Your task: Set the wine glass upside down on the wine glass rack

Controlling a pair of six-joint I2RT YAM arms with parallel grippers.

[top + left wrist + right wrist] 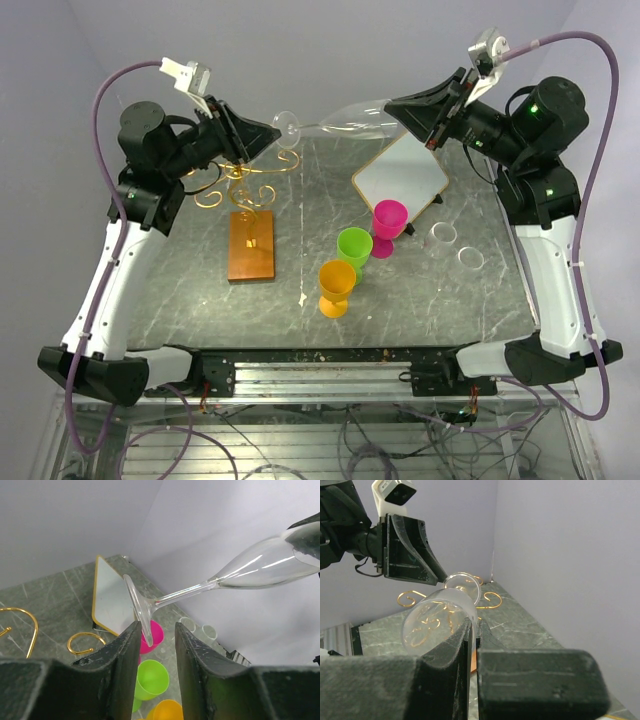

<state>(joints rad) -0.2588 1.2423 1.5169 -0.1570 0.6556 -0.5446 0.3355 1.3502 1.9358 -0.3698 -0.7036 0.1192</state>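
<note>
right gripper [408,113]: clenched on bowl of wine glass [345,118] | wine glass: horizontal in air, above and behind wine glass rack [250,195], foot nearest rack | left gripper [273,134]: released, fingers flanking glass foot

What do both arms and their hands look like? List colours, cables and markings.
The left arm and right arm have white lower links and black motor joints with small green lights. A purple cable loops to each wrist. The left hand and right hand have black, wedge-shaped fingers. No markings legible.
</note>
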